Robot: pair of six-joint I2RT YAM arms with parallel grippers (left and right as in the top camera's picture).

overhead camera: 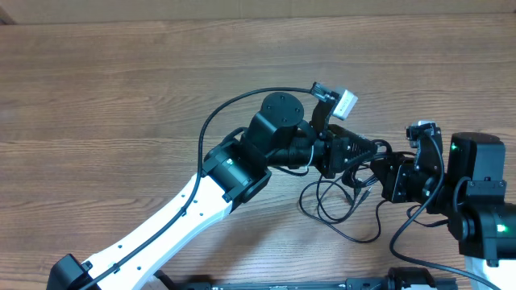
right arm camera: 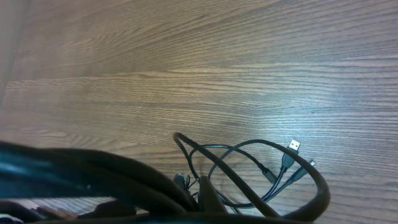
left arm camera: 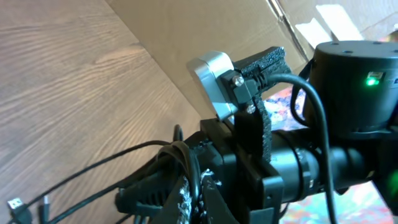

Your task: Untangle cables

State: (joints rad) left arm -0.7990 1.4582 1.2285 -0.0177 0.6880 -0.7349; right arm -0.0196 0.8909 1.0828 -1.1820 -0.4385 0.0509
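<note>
The cables (overhead camera: 332, 216) are thin black cords lying in loose loops on the wooden table, right of centre, and rising to both grippers. My left gripper (overhead camera: 359, 161) reaches in from the left. In the left wrist view the left gripper (left arm camera: 195, 177) has its padded fingers pressed together on a black cord of the cables (left arm camera: 177, 155). My right gripper (overhead camera: 385, 176) faces it from the right, almost touching. In the right wrist view the right gripper (right arm camera: 191, 180) pinches thin cords, and the cables (right arm camera: 267, 175) loop beyond with USB plugs (right arm camera: 293, 146) resting on the wood.
A black cord of the cables crosses the foreground of the right wrist view. The right arm's body with a green light (left arm camera: 373, 79) fills the right of the left wrist view. A loose plug (left arm camera: 17, 208) lies on the table.
</note>
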